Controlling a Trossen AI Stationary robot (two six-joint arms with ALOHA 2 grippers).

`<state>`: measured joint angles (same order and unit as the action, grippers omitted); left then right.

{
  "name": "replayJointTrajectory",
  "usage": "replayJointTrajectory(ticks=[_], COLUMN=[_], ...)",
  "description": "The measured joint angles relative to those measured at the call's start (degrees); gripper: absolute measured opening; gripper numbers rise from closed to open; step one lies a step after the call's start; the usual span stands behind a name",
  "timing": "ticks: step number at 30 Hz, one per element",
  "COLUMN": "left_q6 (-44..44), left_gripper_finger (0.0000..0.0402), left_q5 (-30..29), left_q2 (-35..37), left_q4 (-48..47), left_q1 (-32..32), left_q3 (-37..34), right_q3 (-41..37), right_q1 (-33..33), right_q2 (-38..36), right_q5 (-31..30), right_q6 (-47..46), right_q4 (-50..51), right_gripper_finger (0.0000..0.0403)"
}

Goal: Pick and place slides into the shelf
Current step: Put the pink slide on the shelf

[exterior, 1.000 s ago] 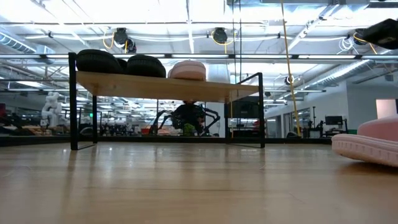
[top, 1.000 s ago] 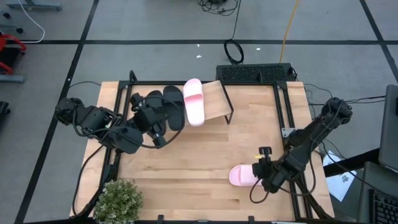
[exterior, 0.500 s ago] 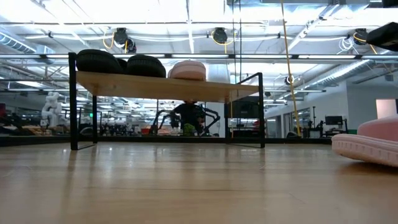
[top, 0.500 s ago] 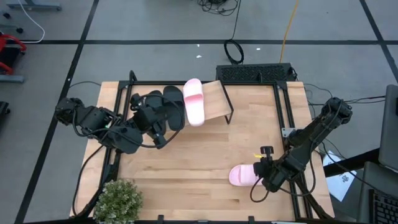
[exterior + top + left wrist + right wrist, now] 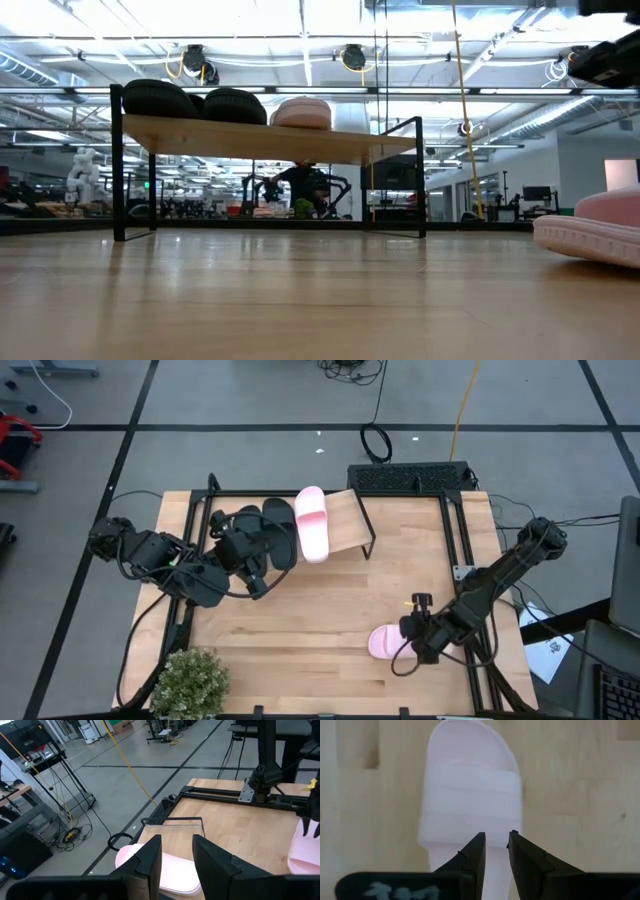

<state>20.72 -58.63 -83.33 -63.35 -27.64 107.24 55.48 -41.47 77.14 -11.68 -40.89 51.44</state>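
While three sandals are already sitting on the shelf (image 5: 345, 525), the left claw (image 5: 252, 575) is hovering at the shelf's left end beside the two black sandals (image 5: 262, 535), its fingers standing apart with nothing between them. Next along the plank, a pink sandal (image 5: 312, 523) is lying with its long axis running front to back. Further right, the last pink sandal (image 5: 386, 642) is resting on the bench (image 5: 300, 620) near the front right corner, well apart from the shelf. Its long axis is running left to right, heel toward the right claw (image 5: 413, 640), which is hanging just over that heel with its fingers slightly parted and gripping nothing. I judge the right arm far nearer for this pick.
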Motion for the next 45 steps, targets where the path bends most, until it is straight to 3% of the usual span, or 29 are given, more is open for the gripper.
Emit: replayJointTrajectory(ticks=[5,13,18,35,45], left_q6=[-0.01,0.01,0.01,0.60,0.60], left_gripper_finger=[0.0113,0.0113,0.0113,0.0113,0.0113], left_q5=[0.00,0.00,0.00,0.00,-0.17], left_q2=[0.00,0.00,0.00,0.00,-0.02], left_q4=[-0.01,-0.04,-0.04,-0.04,-0.04], left_q1=[0.00,0.00,0.00,0.00,0.00], left_q3=[0.00,0.00,0.00,0.00,0.00], right_q3=[0.00,0.00,0.00,-0.08,-5.33], right_q1=[2.10,3.98,4.33,0.48,0.48], right_q2=[0.00,0.00,0.00,-0.02,-0.02], right_q5=[3.95,7.86,11.92,5.38,3.78], right_q6=[2.69,5.42,3.70,6.05,8.81], right_q4=[-0.04,1.20,5.84,3.85,-1.90], right_gripper_finger=[0.0096,0.0163,0.0173,0.0169,0.0169])
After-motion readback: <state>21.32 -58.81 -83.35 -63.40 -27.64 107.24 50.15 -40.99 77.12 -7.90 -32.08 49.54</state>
